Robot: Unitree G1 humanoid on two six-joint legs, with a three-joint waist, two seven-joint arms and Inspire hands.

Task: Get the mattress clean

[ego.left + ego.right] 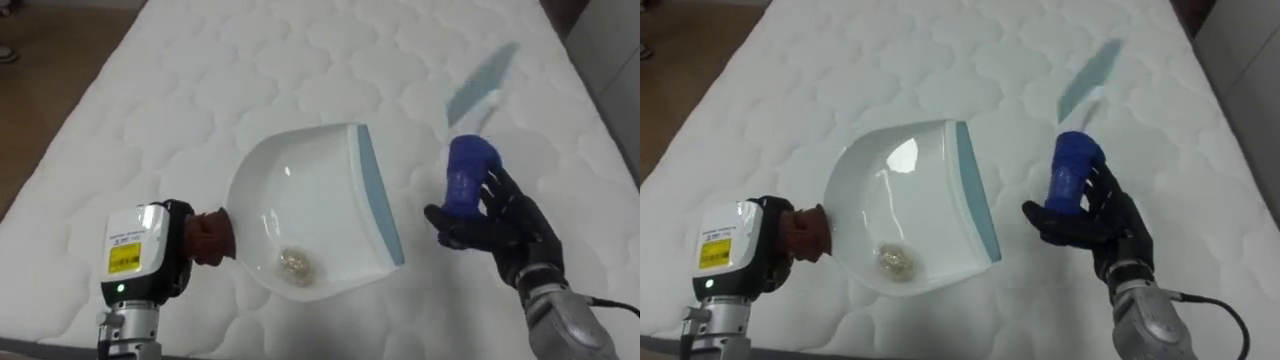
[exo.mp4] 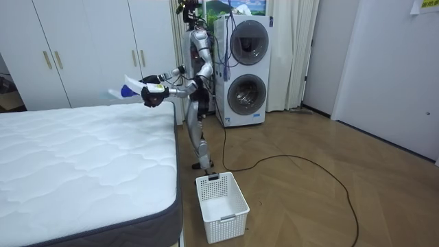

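Note:
A white dustpan (image 1: pixel 310 210) with a pale blue lip hangs tilted above the white quilted mattress (image 1: pixel 250 70). Its brown handle (image 1: pixel 210 237) runs into my left hand (image 1: pixel 180 245), whose fingers are curled round it. A small crumpled scrap (image 1: pixel 295 263) lies in the low part of the pan. To the pan's right, my right hand (image 1: pixel 510 225) is opening round the blue handle of a brush (image 1: pixel 465 175). The brush's pale head (image 1: pixel 480 82) points up and away, over the bed. In the room view I stand at the bed's corner with both arms held out over it.
A white slatted basket (image 2: pixel 221 199) stands on the wooden floor beside the bed (image 2: pixel 82 158). Two stacked washing machines (image 2: pixel 243 68) are behind me. White wardrobe doors (image 2: pixel 82 48) line the wall beyond the bed.

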